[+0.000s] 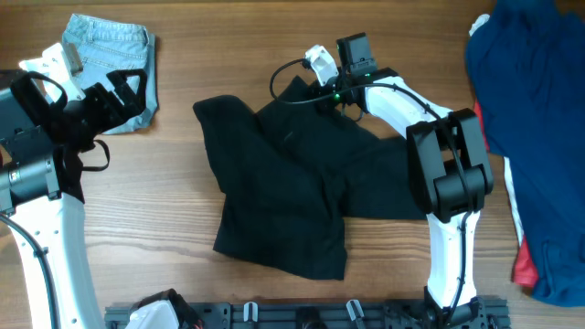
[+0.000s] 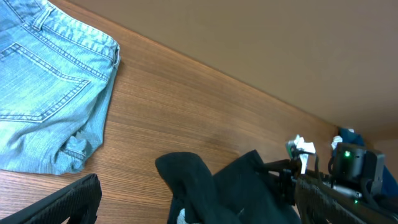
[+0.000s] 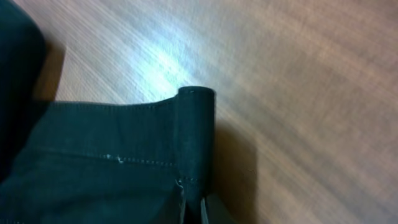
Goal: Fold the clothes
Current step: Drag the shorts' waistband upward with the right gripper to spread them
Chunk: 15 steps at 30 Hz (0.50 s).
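The black shorts (image 1: 292, 192) lie crumpled in the middle of the table, their far edge near the back. My right gripper (image 1: 315, 91) is shut on the shorts' hemmed far edge (image 3: 189, 149), pinching a folded corner just above the wood. The shorts also show in the left wrist view (image 2: 236, 193). My left gripper (image 1: 123, 91) is open and empty, hovering over the light-blue denim shorts at the far left; both dark fingers show in its own view.
Folded light-blue denim shorts (image 1: 114, 64) lie at the back left, also seen in the left wrist view (image 2: 50, 106). A pile of blue and red clothes (image 1: 539, 137) fills the right edge. A black rail (image 1: 302, 315) runs along the front.
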Each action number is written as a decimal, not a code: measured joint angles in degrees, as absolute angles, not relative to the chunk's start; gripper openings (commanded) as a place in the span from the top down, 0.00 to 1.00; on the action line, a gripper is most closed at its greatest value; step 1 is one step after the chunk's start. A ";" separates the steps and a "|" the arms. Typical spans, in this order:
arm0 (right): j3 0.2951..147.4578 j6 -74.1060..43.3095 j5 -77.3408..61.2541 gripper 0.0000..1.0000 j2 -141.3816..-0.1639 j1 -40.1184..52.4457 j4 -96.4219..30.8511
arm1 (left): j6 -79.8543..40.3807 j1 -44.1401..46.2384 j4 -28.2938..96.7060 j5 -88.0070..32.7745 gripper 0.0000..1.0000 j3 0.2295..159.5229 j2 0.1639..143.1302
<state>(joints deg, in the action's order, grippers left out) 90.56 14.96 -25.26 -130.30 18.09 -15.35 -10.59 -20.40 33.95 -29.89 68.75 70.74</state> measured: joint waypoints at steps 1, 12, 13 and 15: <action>90.56 13.87 -24.69 0.96 -130.30 18.15 -13.98 | -10.59 -20.40 33.95 -29.87 0.00 68.75 70.74; 105.30 2.35 -9.82 0.96 -129.75 15.11 -7.92 | -10.57 -20.40 33.93 -27.94 0.00 68.75 70.94; 105.82 1.45 -8.64 0.83 -129.38 13.91 -7.35 | -10.57 -20.40 33.93 -27.92 0.00 68.75 70.94; 105.93 -0.14 -7.01 0.01 -129.01 11.00 -7.09 | -10.57 -20.40 33.91 -27.88 0.01 68.75 71.11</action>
